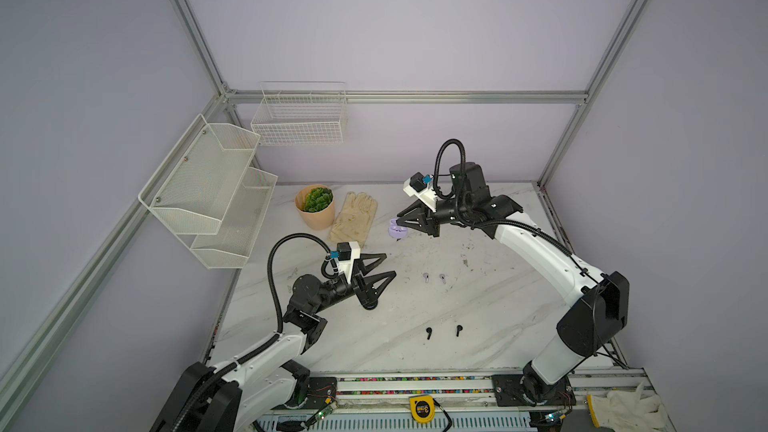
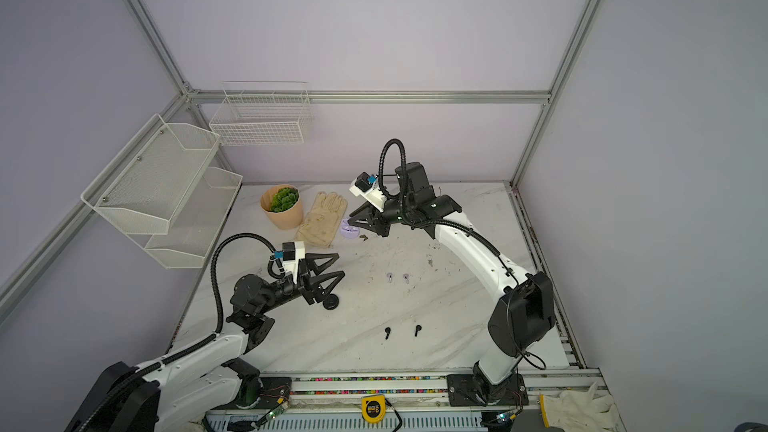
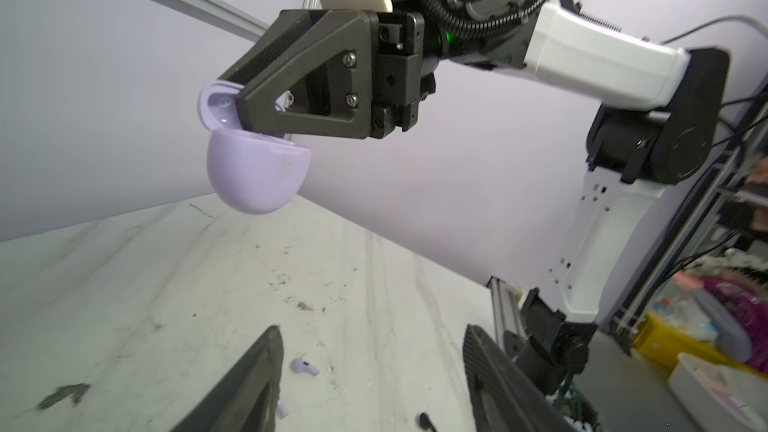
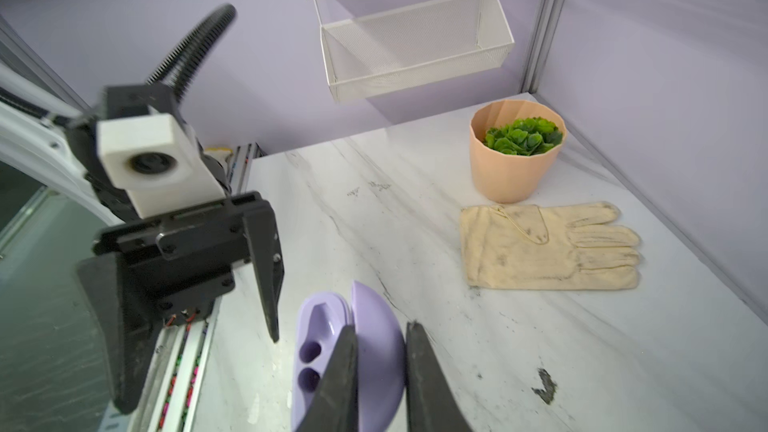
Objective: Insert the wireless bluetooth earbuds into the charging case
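Observation:
My right gripper [image 1: 399, 221] [image 4: 380, 332] is shut on the lid of the open lilac charging case [image 1: 398, 230] [image 4: 318, 326] and holds it above the table, beside the glove. Its two sockets are empty. In both top views two lilac earbuds [image 1: 426, 277] [image 1: 442, 278] lie mid-table, and two black earbuds [image 1: 429, 332] [image 1: 459, 329] lie nearer the front. My left gripper [image 1: 390, 265] [image 3: 370, 334] is open and empty, left of the lilac earbuds. A black round case [image 1: 370, 305] sits under it. The left wrist view shows the held case [image 3: 257, 172] and one lilac earbud [image 3: 304, 366].
A peach pot with a green plant [image 1: 314, 206] and a cream glove [image 1: 354, 218] sit at the back left. White mesh shelves [image 1: 208, 189] and a wire basket [image 1: 299, 118] hang on the walls. A yellow tape measure [image 1: 422, 408] and a white glove [image 1: 623, 409] lie on the front rail.

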Robot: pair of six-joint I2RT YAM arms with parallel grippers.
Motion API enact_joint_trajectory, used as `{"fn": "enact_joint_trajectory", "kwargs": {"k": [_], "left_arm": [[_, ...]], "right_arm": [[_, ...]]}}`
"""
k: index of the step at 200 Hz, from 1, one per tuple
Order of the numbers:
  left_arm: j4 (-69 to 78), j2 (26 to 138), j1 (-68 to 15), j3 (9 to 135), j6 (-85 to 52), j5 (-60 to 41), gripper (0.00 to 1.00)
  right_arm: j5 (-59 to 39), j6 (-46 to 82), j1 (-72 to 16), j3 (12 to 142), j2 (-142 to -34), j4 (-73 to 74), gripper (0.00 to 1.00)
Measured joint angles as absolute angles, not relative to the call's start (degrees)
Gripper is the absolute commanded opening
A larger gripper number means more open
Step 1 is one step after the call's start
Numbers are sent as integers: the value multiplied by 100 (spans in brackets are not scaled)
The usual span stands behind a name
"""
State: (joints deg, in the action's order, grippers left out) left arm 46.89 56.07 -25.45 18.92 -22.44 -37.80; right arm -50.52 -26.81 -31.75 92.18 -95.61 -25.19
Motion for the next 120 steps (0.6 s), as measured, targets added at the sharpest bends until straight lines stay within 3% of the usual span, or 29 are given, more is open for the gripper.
{"fn": "enact_joint_trajectory", "kwargs": {"k": [37,120], "left_arm": [[2799,5996,-2198,2967,-773,-3859,65],[2512,6978,-1800,3457,-180,-4908,64]], "right_arm": [[-4967,-3332,-3153,9443,-9719,-2906,11],[-5022,-3857,-3153,9452,-9719,-3203,6]]}}
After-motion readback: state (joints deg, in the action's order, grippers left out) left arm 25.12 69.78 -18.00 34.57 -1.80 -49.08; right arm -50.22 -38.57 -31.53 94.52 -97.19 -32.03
